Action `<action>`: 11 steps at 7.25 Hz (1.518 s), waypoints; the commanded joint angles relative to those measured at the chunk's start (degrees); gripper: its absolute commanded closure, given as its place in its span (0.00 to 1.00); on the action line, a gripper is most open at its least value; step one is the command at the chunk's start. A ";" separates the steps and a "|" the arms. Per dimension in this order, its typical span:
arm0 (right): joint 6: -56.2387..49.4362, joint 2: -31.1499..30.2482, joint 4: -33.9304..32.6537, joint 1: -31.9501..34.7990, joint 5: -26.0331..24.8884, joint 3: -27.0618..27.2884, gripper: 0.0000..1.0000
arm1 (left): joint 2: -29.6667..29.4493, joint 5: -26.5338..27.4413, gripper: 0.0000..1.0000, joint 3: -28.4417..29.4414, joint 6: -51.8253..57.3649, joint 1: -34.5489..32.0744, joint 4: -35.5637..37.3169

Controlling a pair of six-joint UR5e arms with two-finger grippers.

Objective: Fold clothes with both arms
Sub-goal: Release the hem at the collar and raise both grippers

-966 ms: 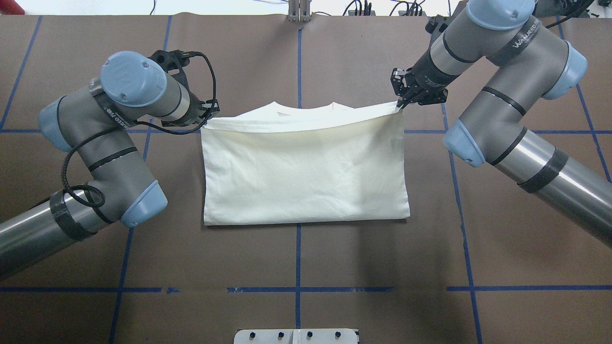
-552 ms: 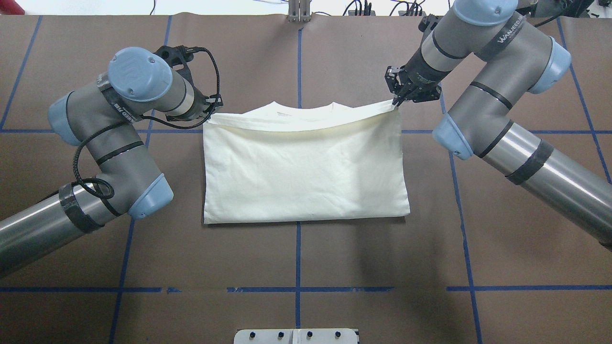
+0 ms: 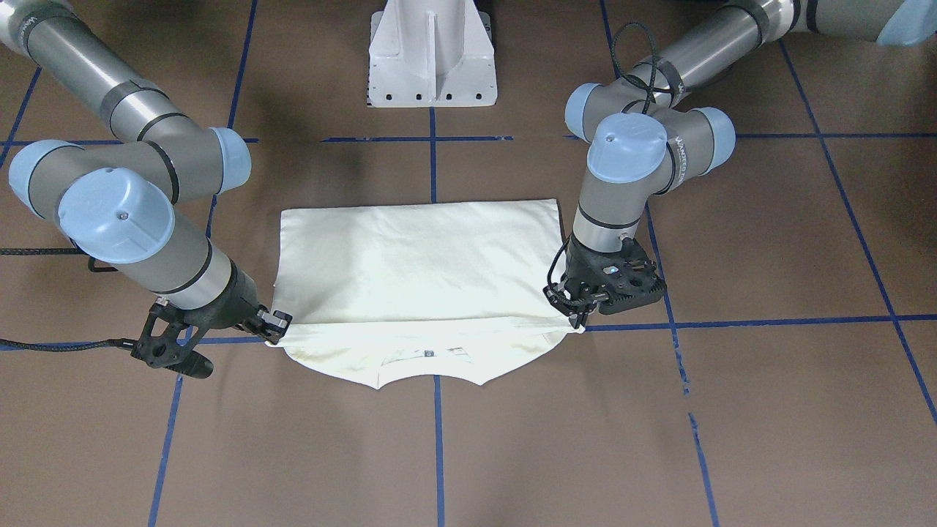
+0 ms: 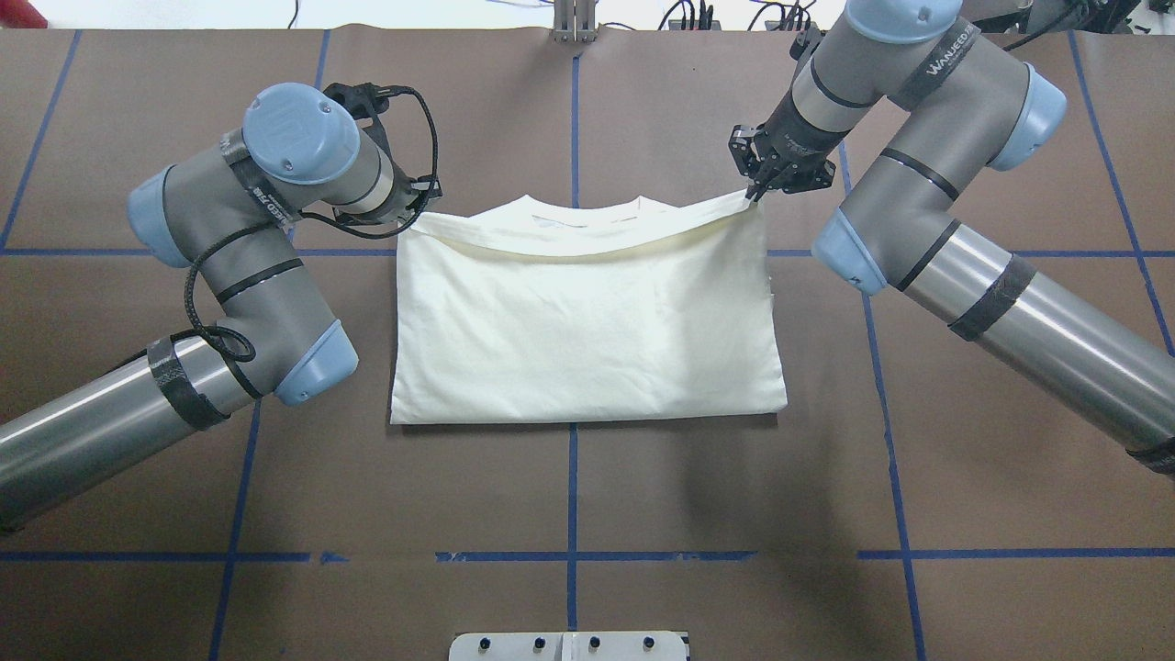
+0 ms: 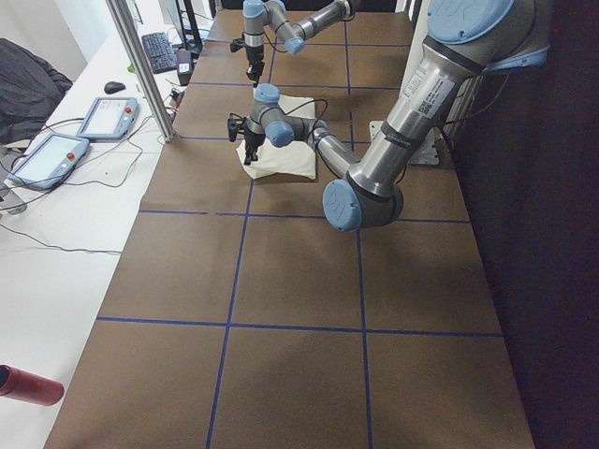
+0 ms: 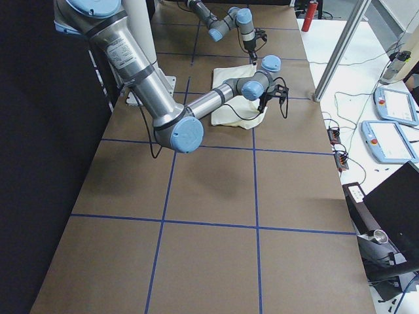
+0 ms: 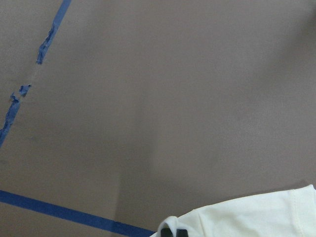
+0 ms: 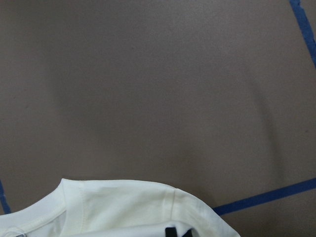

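Note:
The clothes are one cream-white shirt (image 4: 587,321) lying plain side up on the brown table, its near half doubled over toward the collar (image 4: 583,207). My left gripper (image 4: 408,213) is shut on the folded layer's far-left corner, which hangs slightly raised. My right gripper (image 4: 755,195) is shut on the far-right corner. In the front-facing view the shirt (image 3: 417,256) shows with the left gripper (image 3: 578,318) on the right and the right gripper (image 3: 274,326) on the left. Both wrist views show black fingertips (image 7: 173,232) (image 8: 177,231) pinching cream cloth. A small print shows near the collar.
The white pedestal base (image 3: 432,51) stands on the robot's side of the shirt. Blue tape lines (image 4: 573,487) grid the brown table cover. A side bench holds teach pendants (image 5: 103,117) and a red bottle (image 6: 310,13) stands at the far end.
Both grippers have carried the folded edge's corners a little farther from the robot and slightly inward, so the top layer now covers more of the shirt below the collar.

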 commanded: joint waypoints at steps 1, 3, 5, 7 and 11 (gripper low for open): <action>-0.14 -0.20 0.09 -0.24 -0.26 -0.20 0.01 | 0.01 1.25 0.14 0.33 0.15 0.00 0.05; -0.23 -3.52 8.99 -0.50 0.17 -0.20 0.00 | 0.35 1.53 0.00 -0.71 0.15 -0.44 0.32; 1.52 -7.82 13.63 -4.60 -0.60 4.52 0.00 | 4.46 1.44 0.00 -9.02 0.07 -0.44 0.93; 1.53 -14.14 12.40 -9.09 -3.33 13.12 0.00 | 5.63 1.35 0.00 -12.58 -0.54 -0.35 2.07; 1.88 -21.81 12.31 -14.48 -5.89 18.70 0.00 | 5.72 1.35 0.00 -17.07 -0.64 0.09 5.77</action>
